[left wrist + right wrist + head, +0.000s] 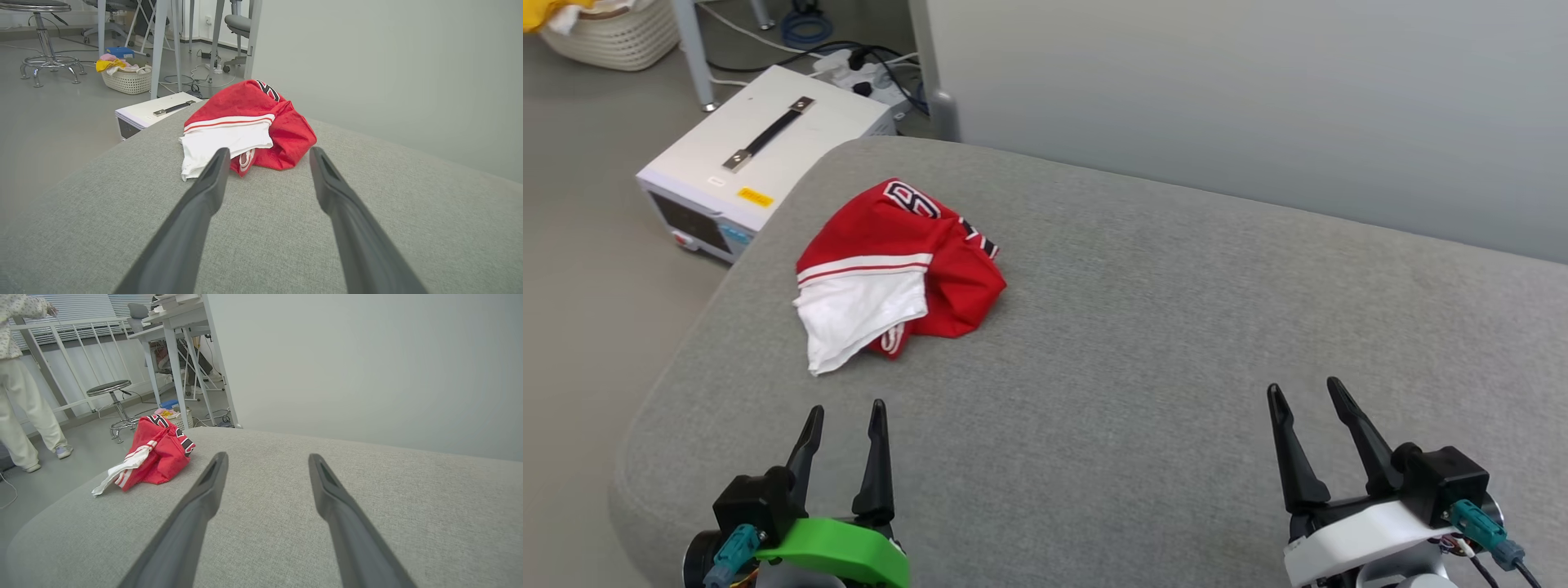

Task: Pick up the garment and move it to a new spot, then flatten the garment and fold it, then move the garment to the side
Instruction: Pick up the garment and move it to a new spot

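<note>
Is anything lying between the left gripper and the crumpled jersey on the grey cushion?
Nothing visible does. The open left gripper faces the garment across a stretch of grey cushion, not touching it.

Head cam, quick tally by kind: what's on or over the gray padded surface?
Jerseys: 1, the red and white jersey, crumpled
Grippers: 2, the left gripper and the right gripper, both open and empty
Total: 3
</note>
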